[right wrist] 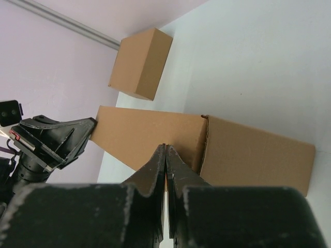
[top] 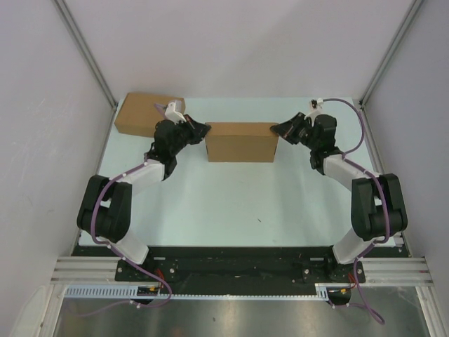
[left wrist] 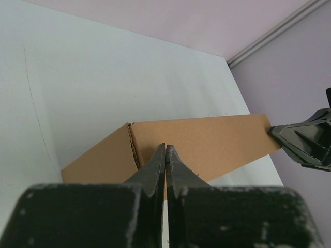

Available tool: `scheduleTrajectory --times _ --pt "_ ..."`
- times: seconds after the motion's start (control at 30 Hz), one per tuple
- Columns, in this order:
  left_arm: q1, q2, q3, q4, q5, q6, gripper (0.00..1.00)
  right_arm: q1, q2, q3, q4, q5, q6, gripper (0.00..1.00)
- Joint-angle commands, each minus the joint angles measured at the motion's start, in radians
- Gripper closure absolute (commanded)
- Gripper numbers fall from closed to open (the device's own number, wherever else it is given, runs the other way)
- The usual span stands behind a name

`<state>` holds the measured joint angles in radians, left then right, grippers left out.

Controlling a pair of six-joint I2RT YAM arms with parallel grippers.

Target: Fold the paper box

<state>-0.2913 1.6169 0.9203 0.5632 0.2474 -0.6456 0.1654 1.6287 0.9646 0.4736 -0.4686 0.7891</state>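
Observation:
The paper box (top: pixel 240 142) stands folded up as a brown cardboard block in the middle of the table, long side across. My left gripper (top: pixel 205 130) is shut, its tips at the box's upper left corner. In the left wrist view the shut tips (left wrist: pixel 166 146) lie over the box's top face (left wrist: pixel 212 142), with nothing seen between them. My right gripper (top: pixel 275 128) is shut too, at the upper right corner. In the right wrist view its tips (right wrist: pixel 165 146) rest against the box (right wrist: pixel 150 137), next to a folded corner seam.
A second, ready-made brown cardboard box (top: pixel 149 112) lies at the back left, behind the left arm, and also shows in the right wrist view (right wrist: pixel 140 63). Grey walls and metal frame posts close in the table on three sides.

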Motion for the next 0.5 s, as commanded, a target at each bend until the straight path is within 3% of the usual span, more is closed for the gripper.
scheduleTrajectory --times 0.0,0.27,0.37,0.47 --pt "0.006 0.028 -0.001 -0.131 0.004 0.026 0.99 -0.036 0.079 -0.072 -0.124 0.039 -0.068 0.98" --pt "0.006 0.018 0.014 -0.132 0.001 0.027 0.96 -0.047 0.031 -0.089 -0.053 0.019 -0.027 0.92" --pt "0.006 0.0 0.031 -0.141 0.003 0.029 0.91 -0.035 -0.033 -0.047 -0.09 0.028 -0.025 0.78" --pt "0.006 -0.018 0.045 -0.148 -0.005 0.029 0.76 -0.026 -0.096 -0.027 -0.119 0.051 -0.027 0.61"
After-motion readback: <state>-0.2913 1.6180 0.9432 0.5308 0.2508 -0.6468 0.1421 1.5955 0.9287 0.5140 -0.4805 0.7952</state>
